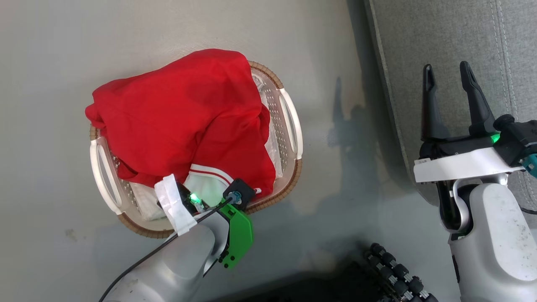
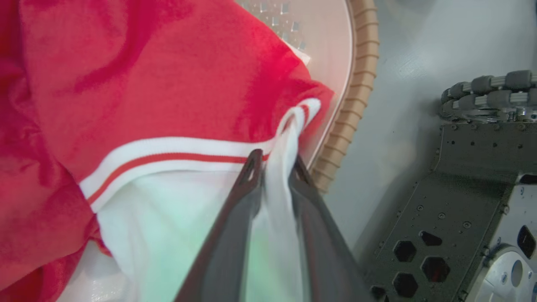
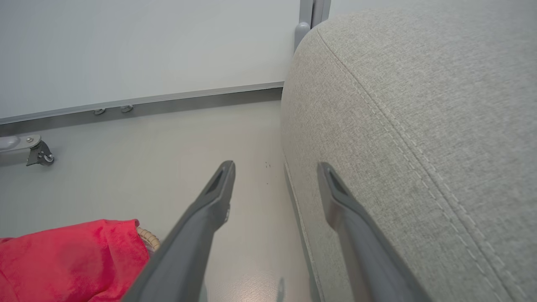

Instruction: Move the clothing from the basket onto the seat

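Left gripper is clamped on a white fold beside the striped trim of the clothing, which is soft, light and likely to trail and lies heaped in the basket; the left wrist view shows this pinch, hidden from the head view, while the right gripper hangs spread by the seat.

The clothing is soft red cloth with a faint sheen, edged in ribbed white knit. The basket is smooth cream plastic, perforated, its ridged brown rim moulded to look woven. The seat is matt grey fabric, coarse-grained, with raised stitched seams. The floor looks smooth, slightly glossy. The right gripper has matt dark fingers.
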{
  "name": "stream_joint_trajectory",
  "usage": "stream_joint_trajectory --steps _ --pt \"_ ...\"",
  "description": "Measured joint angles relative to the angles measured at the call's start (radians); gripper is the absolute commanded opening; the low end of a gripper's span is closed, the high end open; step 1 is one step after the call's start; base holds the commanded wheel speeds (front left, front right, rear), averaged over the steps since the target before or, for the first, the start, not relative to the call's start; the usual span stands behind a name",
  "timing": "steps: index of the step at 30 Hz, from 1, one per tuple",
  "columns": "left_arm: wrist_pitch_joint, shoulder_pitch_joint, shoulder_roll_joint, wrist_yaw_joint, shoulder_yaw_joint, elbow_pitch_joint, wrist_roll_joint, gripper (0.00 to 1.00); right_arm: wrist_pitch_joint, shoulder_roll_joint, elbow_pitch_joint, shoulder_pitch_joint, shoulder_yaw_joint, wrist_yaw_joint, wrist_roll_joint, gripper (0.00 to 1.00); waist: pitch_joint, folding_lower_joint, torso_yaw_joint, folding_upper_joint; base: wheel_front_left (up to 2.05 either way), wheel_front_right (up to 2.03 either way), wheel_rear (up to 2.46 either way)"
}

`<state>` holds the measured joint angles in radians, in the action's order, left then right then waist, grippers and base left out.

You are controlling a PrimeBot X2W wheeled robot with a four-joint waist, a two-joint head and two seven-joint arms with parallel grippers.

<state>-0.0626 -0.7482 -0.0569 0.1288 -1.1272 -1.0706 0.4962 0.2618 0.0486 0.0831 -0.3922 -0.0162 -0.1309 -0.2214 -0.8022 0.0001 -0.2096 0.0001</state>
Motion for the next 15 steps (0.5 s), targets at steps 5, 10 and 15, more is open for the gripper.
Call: stream_joint_trajectory --steps 5,10,15 --pt "-0.004 -0.006 0.0 0.0 -0.027 -0.001 0.029 0.0 0.0 0.0 0.008 -0.003 0.0 0.0 -0.002 1.0 0.008 0.0 0.0 0.0 0.0 0.0 0.0" --pt "-0.051 -0.018 0.0 0.0 -0.031 -0.011 0.057 0.0 0.0 0.0 0.019 -0.002 -0.005 0.0 0.001 1.0 0.036 0.0 0.007 0.0 0.0 0.0 0.0" --pt "-0.127 -0.019 0.0 0.0 -0.018 -0.024 0.072 0.0 0.0 0.0 0.03 0.017 -0.007 0.0 0.013 1.0 0.085 0.0 0.018 0.0 0.0 0.0 0.0"
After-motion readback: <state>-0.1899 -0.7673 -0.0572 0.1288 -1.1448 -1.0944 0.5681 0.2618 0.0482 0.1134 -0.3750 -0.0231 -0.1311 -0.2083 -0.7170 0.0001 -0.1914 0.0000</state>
